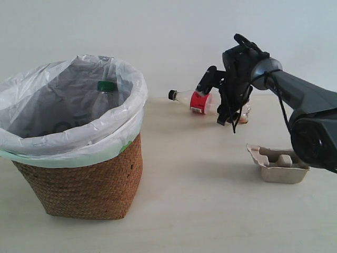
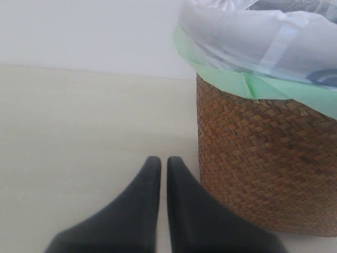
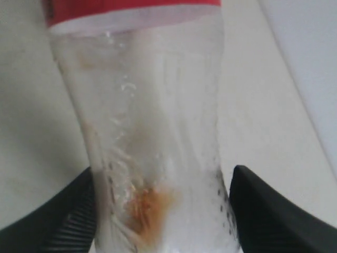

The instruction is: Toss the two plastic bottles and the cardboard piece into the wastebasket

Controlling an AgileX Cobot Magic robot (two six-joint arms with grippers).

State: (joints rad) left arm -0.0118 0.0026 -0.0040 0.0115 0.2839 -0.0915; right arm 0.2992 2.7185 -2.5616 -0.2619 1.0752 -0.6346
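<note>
Stands just beside the pressed-together left pincer: wastebasket, green-capped bottle already inside. Held in the closed jaws of the right pincer, well away from the basket: black-capped bottle, on its side on the desk, pads flanking its lower body, gripping it. Rests near that pincer, on the side away from the basket: cardboard piece, untouched. Looks like the grasp of the second bottle; next calls for lifting, carrying over the rim, releasing.
</note>
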